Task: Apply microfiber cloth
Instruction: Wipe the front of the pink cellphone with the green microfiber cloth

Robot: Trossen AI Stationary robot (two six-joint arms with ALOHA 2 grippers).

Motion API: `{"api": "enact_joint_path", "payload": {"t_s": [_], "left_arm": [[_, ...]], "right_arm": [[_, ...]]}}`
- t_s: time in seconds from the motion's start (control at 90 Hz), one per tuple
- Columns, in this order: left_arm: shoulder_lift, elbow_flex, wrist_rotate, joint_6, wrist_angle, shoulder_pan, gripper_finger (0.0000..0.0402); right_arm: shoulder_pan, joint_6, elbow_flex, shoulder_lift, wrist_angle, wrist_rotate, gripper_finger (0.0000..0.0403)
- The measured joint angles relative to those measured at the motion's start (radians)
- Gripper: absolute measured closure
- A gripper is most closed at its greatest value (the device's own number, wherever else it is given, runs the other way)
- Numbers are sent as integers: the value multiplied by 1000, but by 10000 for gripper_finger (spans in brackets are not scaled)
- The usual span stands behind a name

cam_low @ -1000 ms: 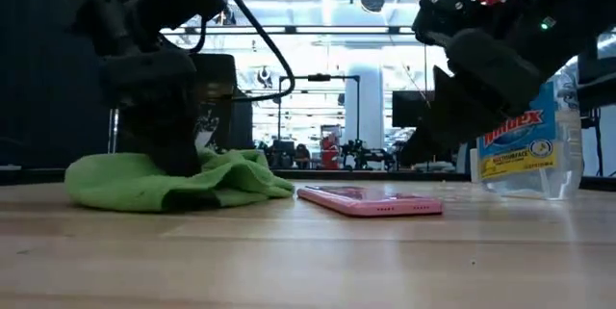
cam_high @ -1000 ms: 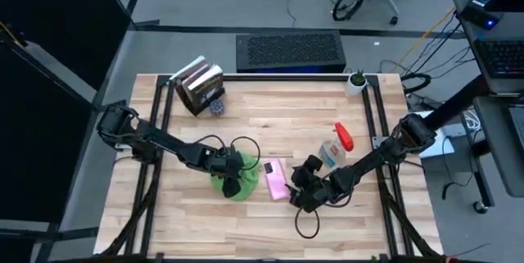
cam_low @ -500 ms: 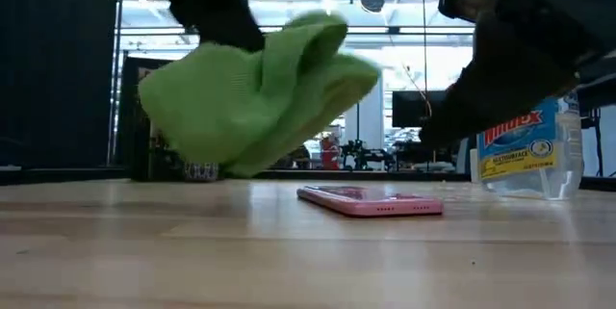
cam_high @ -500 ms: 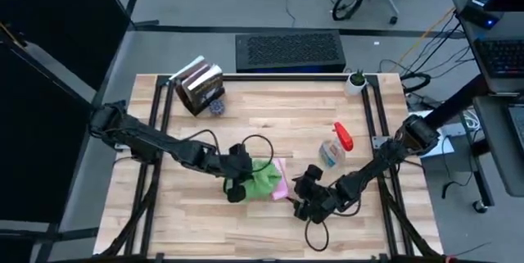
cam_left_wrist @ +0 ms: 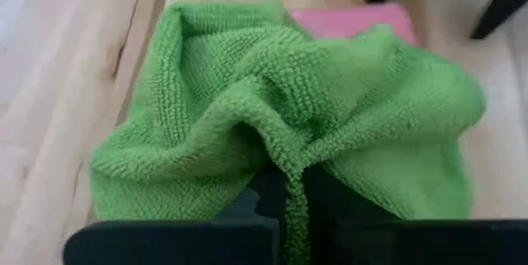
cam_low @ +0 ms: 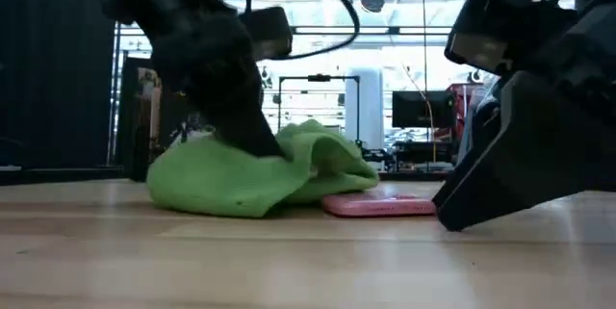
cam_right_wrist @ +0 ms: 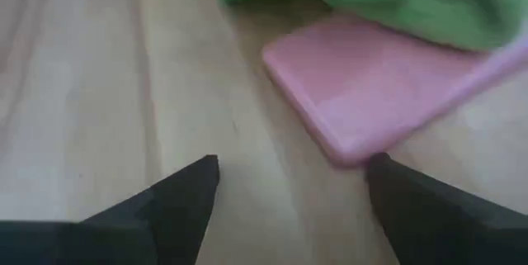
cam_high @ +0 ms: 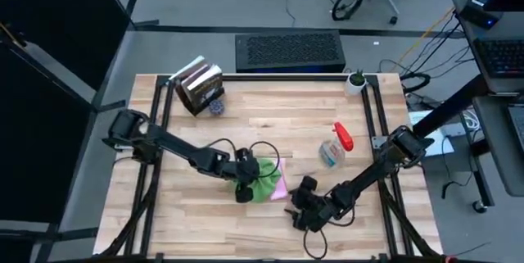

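left fingers pinch microfiber cloth | cloth over pink device | right fingers apart

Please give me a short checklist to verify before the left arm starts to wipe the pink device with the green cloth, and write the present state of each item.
1. The left gripper holds the microfiber cloth: ok, a fold is pinched between its fingers.
2. Cloth lies on the pink device: ok, it covers one end; the other end shows.
3. Device flat on the table: ok in the low view.
4. The right gripper steadies the device: not ok, it is open beside it, not touching.
5. Spray bottle away from the wiping area: ok.
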Motion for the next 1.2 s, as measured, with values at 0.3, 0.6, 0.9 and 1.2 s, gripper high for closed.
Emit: {"api": "enact_joint_path", "payload": {"t_s": [0.3, 0.6, 0.9, 1.2], "left_arm": [[25, 0, 1, 31, 21, 41, 401], [-185, 24, -24, 24, -145, -88, 401], [-163, 18, -24, 105, -116, -164, 401], [-115, 18, -8, 167, -68, -135, 401]], "right_arm": [[-41, -140, -1, 42, 191, -44, 144], [-97, -319, 0, -145, 14, -61, 160], [-292, -365, -1, -194, -93, -34, 215], [-374, -360, -2, -108, -46, -117, 346]]}}
